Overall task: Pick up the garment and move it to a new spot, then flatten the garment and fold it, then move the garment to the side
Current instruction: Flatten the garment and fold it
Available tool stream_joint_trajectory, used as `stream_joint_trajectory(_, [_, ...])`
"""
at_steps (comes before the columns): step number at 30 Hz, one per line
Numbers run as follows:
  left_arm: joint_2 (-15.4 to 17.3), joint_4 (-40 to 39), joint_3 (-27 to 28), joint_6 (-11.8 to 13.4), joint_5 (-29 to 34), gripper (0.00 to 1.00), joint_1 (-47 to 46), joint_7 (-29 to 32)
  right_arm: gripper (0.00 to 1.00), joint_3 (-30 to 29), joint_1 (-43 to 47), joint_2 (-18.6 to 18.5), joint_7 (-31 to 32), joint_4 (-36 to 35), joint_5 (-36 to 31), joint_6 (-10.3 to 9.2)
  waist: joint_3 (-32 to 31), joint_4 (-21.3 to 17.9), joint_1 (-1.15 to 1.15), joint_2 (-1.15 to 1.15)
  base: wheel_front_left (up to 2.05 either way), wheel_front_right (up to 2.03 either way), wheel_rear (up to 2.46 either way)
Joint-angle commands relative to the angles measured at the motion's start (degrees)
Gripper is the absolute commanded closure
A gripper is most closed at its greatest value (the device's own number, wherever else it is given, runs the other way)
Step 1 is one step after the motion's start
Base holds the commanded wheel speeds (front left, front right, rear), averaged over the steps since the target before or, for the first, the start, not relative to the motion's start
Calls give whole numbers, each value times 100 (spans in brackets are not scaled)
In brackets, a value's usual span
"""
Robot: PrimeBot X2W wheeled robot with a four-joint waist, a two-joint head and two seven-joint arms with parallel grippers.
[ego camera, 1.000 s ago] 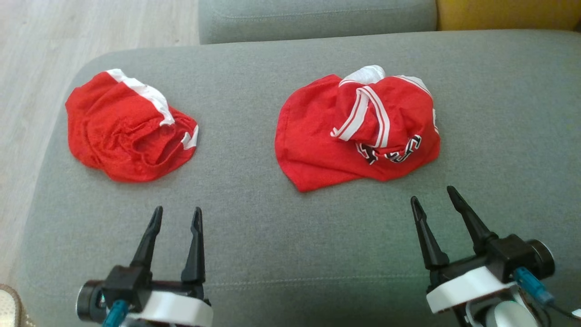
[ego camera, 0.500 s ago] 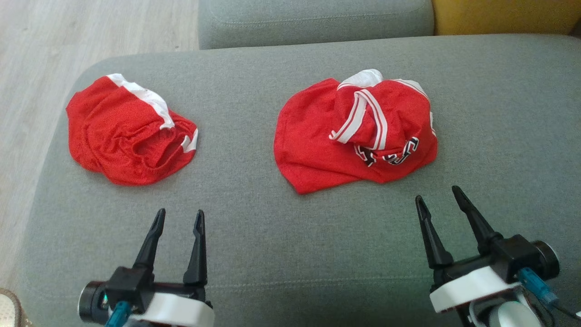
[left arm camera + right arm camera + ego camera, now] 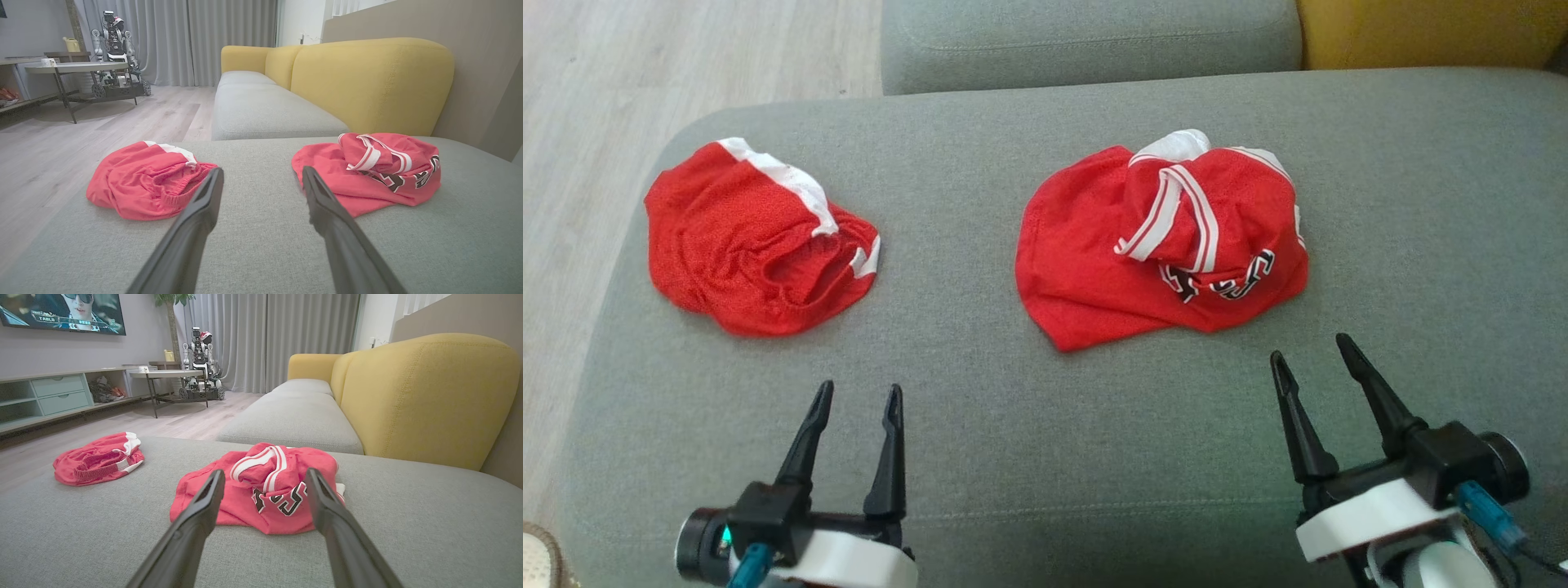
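Two garments are out on the grey sofa cushion [image 3: 1029, 425]. The crumpled red jersey [image 3: 1160, 245], black-and-white lettering showing, lies right of the cushion's centre, and the red shorts [image 3: 756, 237] are bunched near its left end. The left gripper [image 3: 860, 386] hovers over the cushion's near edge, jaws fully parted and empty. The right gripper [image 3: 1308, 346] is at the cushion's near right, jaws open and empty too.

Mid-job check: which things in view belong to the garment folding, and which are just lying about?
In the job: lettered red jersey, red shorts (which is meant, unclear), grey cushion, left gripper, right gripper, both open.
Lying about: yellow backrest, second robot, side table, TV.
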Motion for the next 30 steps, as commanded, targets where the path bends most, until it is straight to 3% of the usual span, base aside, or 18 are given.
stream_joint_trajectory(1, [-43,-185,129,26,59,0,-182,-29,0,127,-125,-4,-37,-196,-15,-1,14,-18,0,0,0,0,0])
stream_joint_trajectory(8, [-43,-146,16,-79,107,0,-373,-29,0,123,-192,-4,-37,-277,-69,-1,200,-89,0,0,0,0,0])
stream_joint_trajectory(14, [-43,25,-330,-363,130,0,-1111,-29,0,99,-494,-4,-37,-457,-144,-1,814,-149,0,0,0,0,0])
stream_joint_trajectory(22, [-43,841,-1139,-808,356,0,-2723,-29,0,157,-1096,-4,-37,-713,-146,-1,1747,-422,0,0,0,0,0])
stream_joint_trajectory(30, [-42,1882,-1714,-928,381,0,-3829,-29,0,157,-1391,-4,-37,-807,-56,-1,2202,-785,0,0,0,0,0])
